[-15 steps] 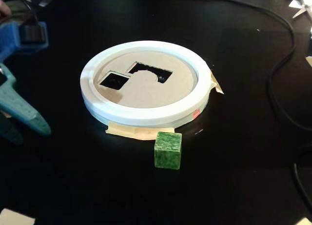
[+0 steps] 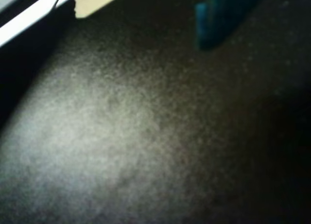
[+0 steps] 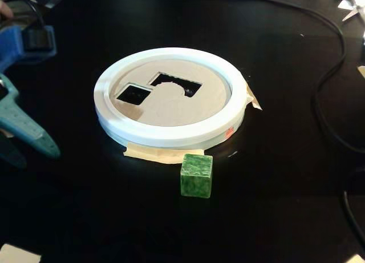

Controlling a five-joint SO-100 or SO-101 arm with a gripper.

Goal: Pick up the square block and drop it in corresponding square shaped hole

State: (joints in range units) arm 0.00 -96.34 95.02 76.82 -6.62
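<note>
Nothing has changed since half a second ago — the square block [image 3: 197, 175] sits untouched on the counter [image 3: 274, 206] just before the white ring [image 3: 171, 134]. The gripper [image 3: 25, 138] waits left, spread open; square shaped hole [image 3: 134, 94] empty.

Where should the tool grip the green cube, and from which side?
Grip the green cube across its two vertical side faces, coming straight down from above. In the fixed view it stands upright and free on the black table, just in front of the white ring, so a front-to-back pinch would likely crowd the ring.
</note>
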